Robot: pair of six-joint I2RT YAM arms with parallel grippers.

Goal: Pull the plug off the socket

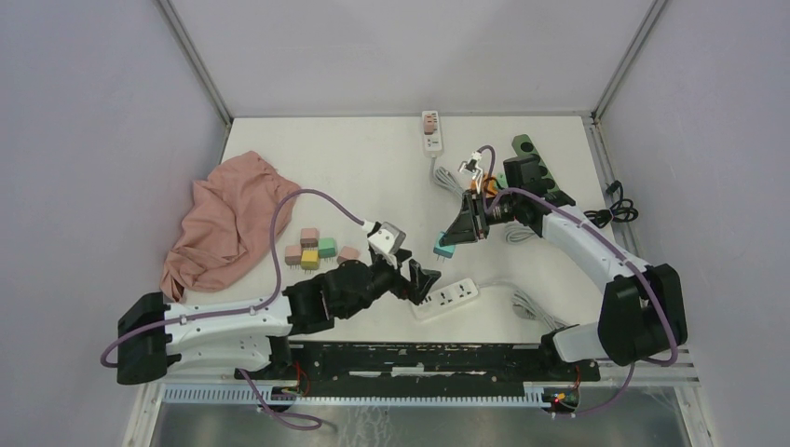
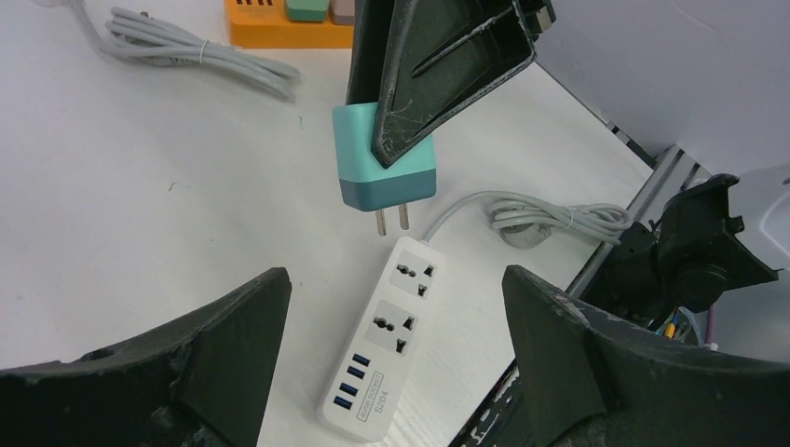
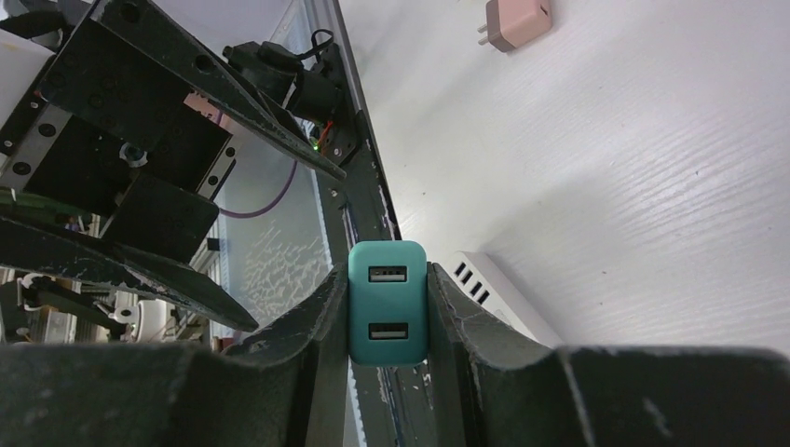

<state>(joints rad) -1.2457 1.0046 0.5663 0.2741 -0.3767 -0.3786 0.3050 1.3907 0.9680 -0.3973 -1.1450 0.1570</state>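
Note:
My right gripper (image 1: 448, 244) is shut on a teal plug (image 1: 443, 247) with two USB ports (image 3: 388, 303), held in the air above the table. Its two prongs are bare and point down, well above and behind the white power strip (image 1: 445, 298). In the left wrist view the plug (image 2: 384, 175) hangs clear of the strip (image 2: 387, 340), whose two sockets are empty. My left gripper (image 1: 421, 279) is open, its fingers (image 2: 233, 340) wide apart, high above the strip's near end without touching it.
A pink cloth (image 1: 231, 219) lies at the left. Several small coloured plugs (image 1: 315, 248) sit beside it. Another white strip (image 1: 431, 130) lies at the back; an orange strip (image 2: 275, 23) and a dark green one (image 1: 540, 168) lie at the right, with coiled cords (image 1: 526, 303).

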